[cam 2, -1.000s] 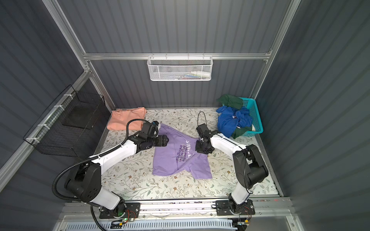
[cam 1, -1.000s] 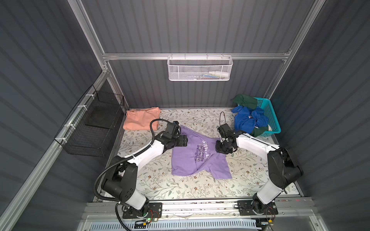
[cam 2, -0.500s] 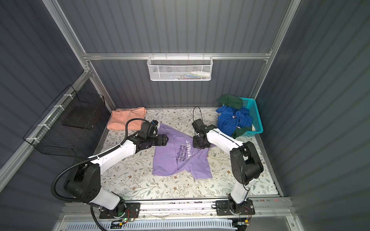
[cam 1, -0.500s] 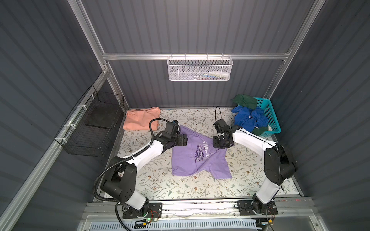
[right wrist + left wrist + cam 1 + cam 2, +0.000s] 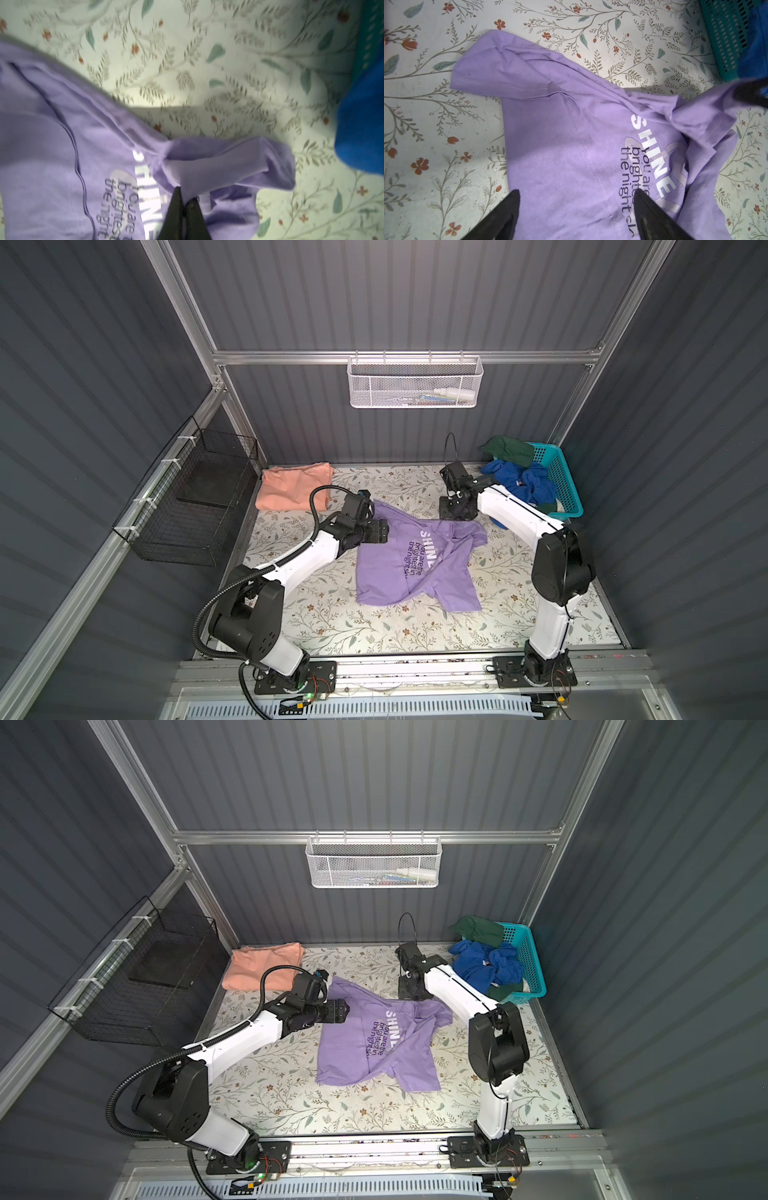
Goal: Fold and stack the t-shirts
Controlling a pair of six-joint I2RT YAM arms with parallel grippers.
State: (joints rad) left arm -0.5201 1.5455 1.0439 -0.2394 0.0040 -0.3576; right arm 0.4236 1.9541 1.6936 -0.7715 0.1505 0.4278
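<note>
A lavender t-shirt point(image 5: 409, 568) point(image 5: 370, 1048) with white and dark lettering lies crumpled on the floral mat in both top views. My right gripper point(image 5: 457, 512) point(image 5: 412, 992) sits at its far right corner. In the right wrist view the right gripper point(image 5: 185, 194) is shut on a bunched fold of the lavender t-shirt point(image 5: 52, 155). My left gripper point(image 5: 384, 531) point(image 5: 345, 1011) hovers open over the shirt's left part. Flat purple cloth point(image 5: 560, 135) lies under its spread fingers point(image 5: 576, 192). A salmon t-shirt point(image 5: 291, 485) point(image 5: 262, 965) lies folded at the back left.
A turquoise basket point(image 5: 561, 477) at the back right holds blue clothes point(image 5: 519, 485) and a green garment point(image 5: 507, 450). A black wire basket point(image 5: 195, 497) hangs on the left wall. A white mesh basket point(image 5: 415, 383) hangs on the back wall.
My right gripper has closed on the lavender shirt's far right part and moved toward the back wall, drawing that cloth with it. The left arm has stayed still.
</note>
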